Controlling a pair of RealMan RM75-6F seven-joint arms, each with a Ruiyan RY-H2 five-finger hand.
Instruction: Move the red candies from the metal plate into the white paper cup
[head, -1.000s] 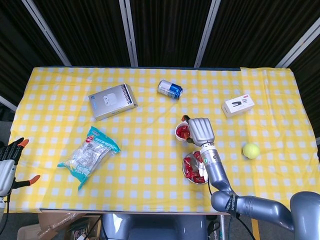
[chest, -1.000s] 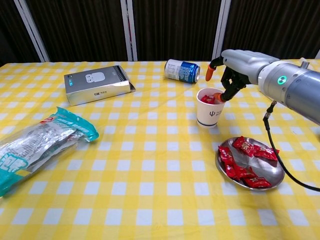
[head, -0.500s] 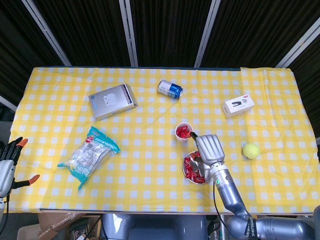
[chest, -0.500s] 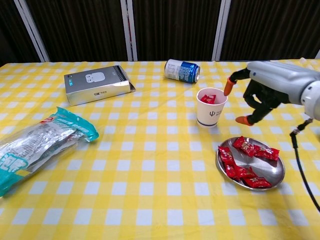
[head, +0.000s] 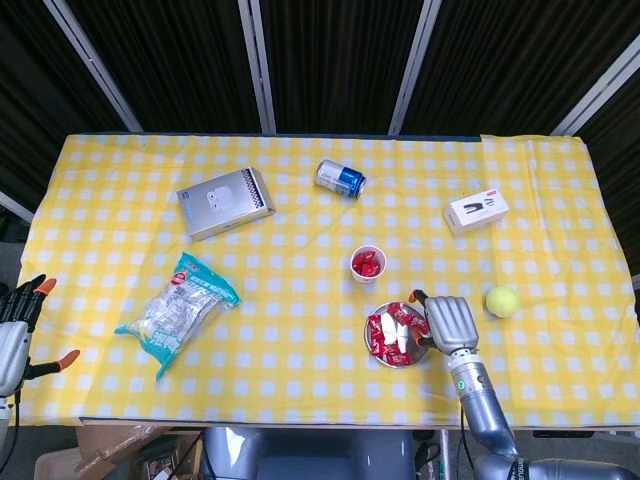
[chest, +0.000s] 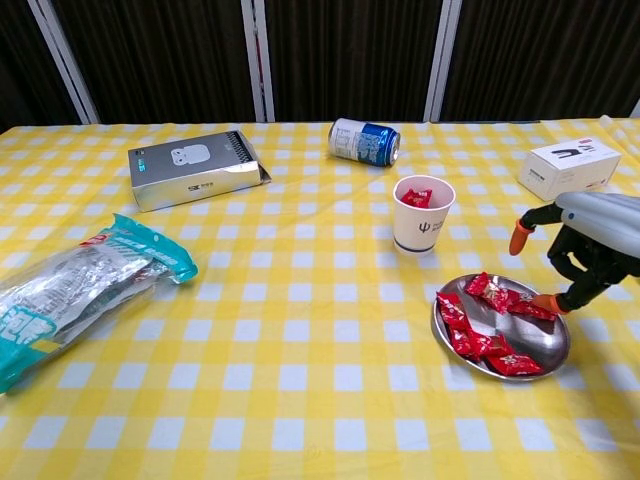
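Right hand (chest: 580, 255) hung at the right rim of the metal plate (chest: 545, 355), fingers spread, carrying nothing; one orange fingertip (chest: 546, 303) hovered at the nearest wrapper. Red candies (chest: 485, 335) lay heaped in the plate: light, crinkly, likely slippery (best pinched at a twisted wrapper end, one at a time). Beyond, the white paper cup (chest: 422, 214) stood upright on the tabletop (chest: 300, 330), a few candies inside. Left hand (head: 18, 325) idled empty off the tabletop's left edge. A second ago the right hand was over the cup; it had since come back to the plate.
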